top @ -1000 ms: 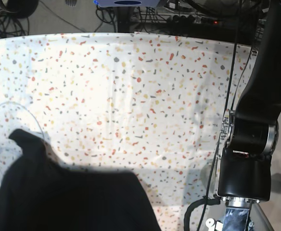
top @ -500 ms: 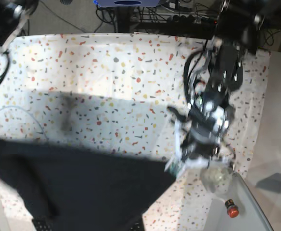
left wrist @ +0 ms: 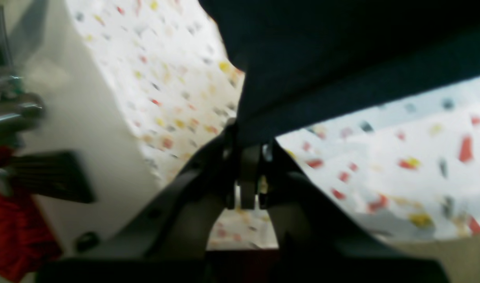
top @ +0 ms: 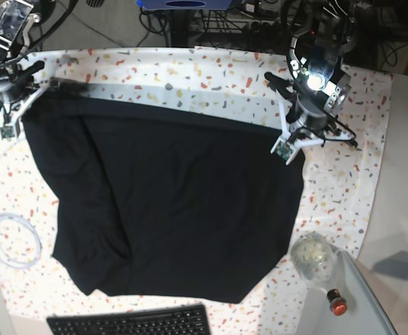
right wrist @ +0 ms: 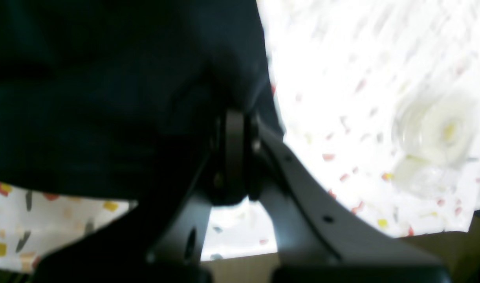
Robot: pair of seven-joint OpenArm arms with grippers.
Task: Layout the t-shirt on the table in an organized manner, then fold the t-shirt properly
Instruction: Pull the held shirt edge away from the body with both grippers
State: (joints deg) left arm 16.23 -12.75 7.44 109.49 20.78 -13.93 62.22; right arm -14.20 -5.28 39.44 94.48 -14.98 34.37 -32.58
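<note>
The table (top: 190, 66) carries the spread t-shirt (top: 169, 202) beside a keyboard (top: 130, 322).

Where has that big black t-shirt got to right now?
In the base view the t-shirt is spread across the middle of the table, its far corners pinched by the left gripper and right gripper.

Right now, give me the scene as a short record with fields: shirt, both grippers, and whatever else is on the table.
t-shirt: black, spread over the table, far edge held up
left gripper: shut on the shirt's far corner
right gripper: shut on the other far corner
keyboard: black, at the near edge, just past the shirt's hem
clear round object: beside the shirt's near corner
cable loop: pale, on the table beside the shirt
</note>
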